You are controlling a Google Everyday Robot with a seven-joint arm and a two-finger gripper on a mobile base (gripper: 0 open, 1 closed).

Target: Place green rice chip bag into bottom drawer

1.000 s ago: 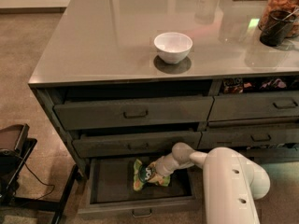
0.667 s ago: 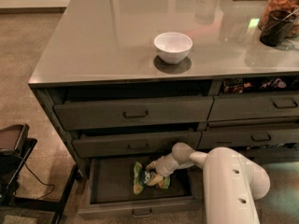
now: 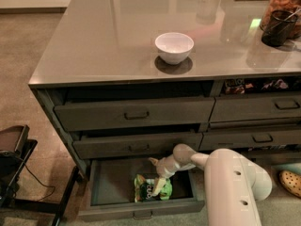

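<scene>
The green rice chip bag lies on the floor of the bottom drawer, which is pulled out, near its middle front. My gripper reaches down into the drawer from the right, just above the bag. It is open: one finger hangs over the bag's right part and the other points up and left, clear of the bag. My white arm fills the lower right of the view.
A white bowl stands on the grey counter. Two closed wide drawers sit above the open one, with narrower drawers to the right. A jar stands at the back right. A black stand is on the floor at left.
The bag has dropped a little lower and toward the drawer front and now lies on the drawer floor. My gripper's fingers have spread apart above it.
</scene>
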